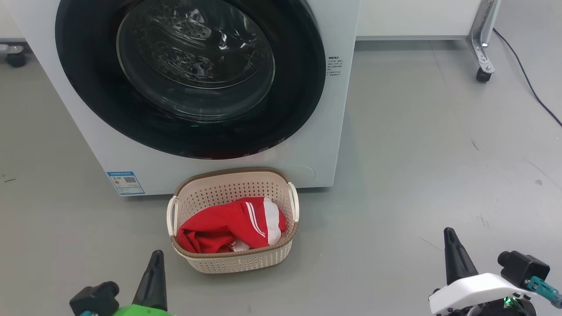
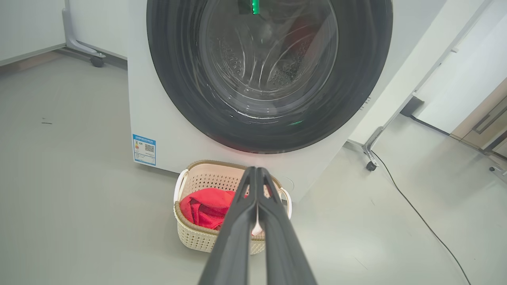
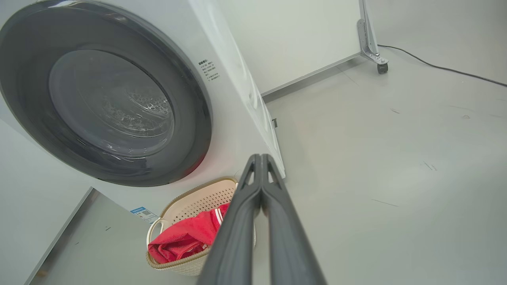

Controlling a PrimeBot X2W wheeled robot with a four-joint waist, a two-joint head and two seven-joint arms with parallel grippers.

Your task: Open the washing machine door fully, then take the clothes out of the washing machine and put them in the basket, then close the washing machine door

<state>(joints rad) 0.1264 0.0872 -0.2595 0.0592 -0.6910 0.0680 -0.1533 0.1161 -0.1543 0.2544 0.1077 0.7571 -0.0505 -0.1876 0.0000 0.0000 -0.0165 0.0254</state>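
I see my left gripper (image 1: 154, 267) at 7 o'clock and right gripper (image 1: 452, 248) at 5 o'clock, both pointing up, pinched tight and empty, either side of the basket (image 1: 232, 261).

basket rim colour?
Brown, woven-look, on the cream basket. Clearest in the head view.

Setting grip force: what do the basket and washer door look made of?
The basket: likely rigid matte cream plastic, given its moulded perforations. The washing machine door: glossy black rim, probably plastic, with a clear, reflective centre that looks like glass.
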